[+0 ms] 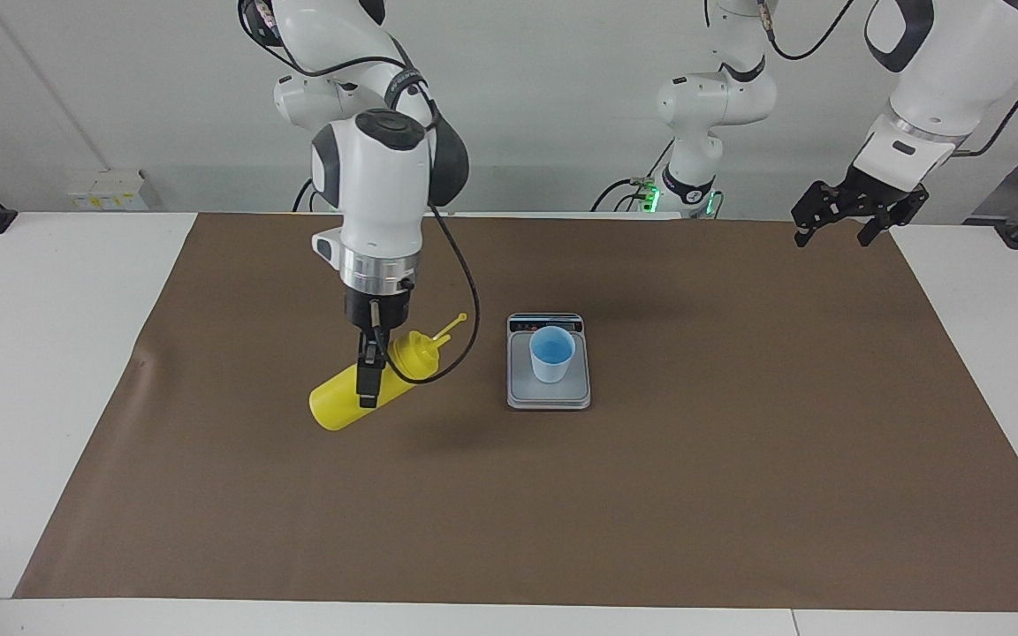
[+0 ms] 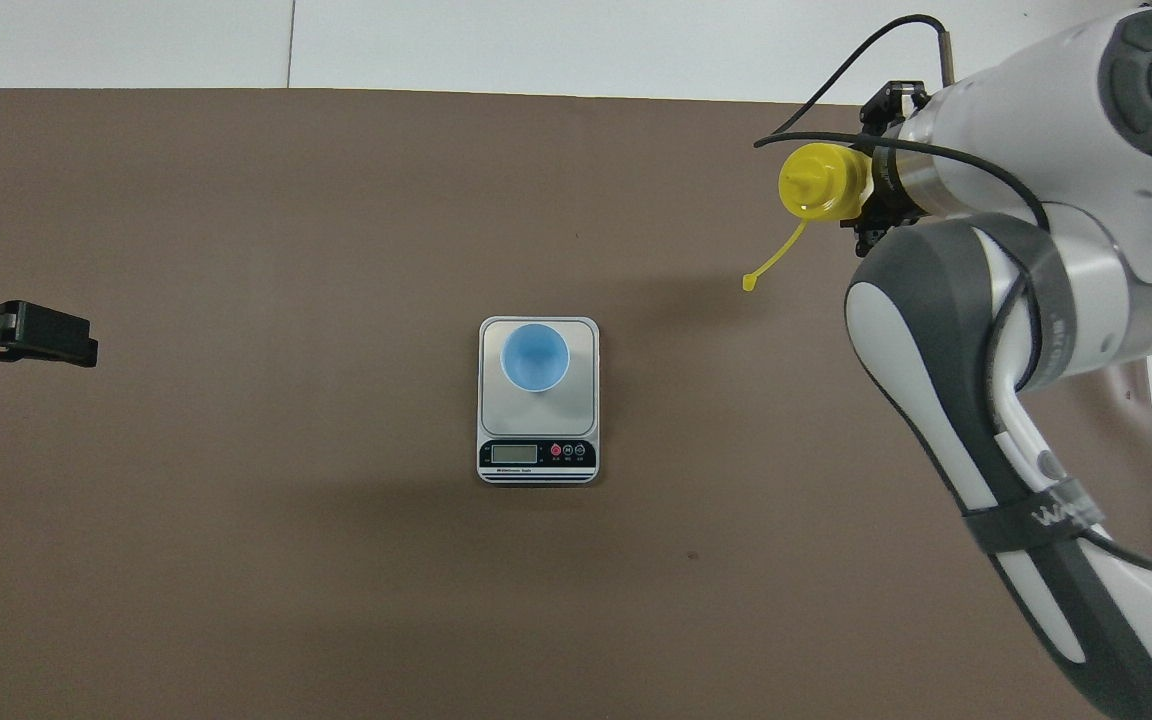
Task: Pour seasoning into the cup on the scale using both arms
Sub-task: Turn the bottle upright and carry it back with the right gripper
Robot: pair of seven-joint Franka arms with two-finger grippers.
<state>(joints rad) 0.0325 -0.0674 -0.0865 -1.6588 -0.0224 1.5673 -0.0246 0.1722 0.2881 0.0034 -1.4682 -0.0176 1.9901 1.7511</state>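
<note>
The right hand (image 1: 368, 375) is pinching the tilted bottle (image 1: 359, 397) above the table, needing to carry it away from the cup (image 1: 552, 352) and set it down, while the left hand (image 1: 858, 212), fingers spread, is waiting.

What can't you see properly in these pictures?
- Numbers on the scale display: too small in both views.
- Whether the cup holds anything: cannot tell in either view.
- Body of the seasoning: hidden in the overhead view by the right gripper and its arm.
- Left gripper: cut off by the overhead view's edge.
</note>
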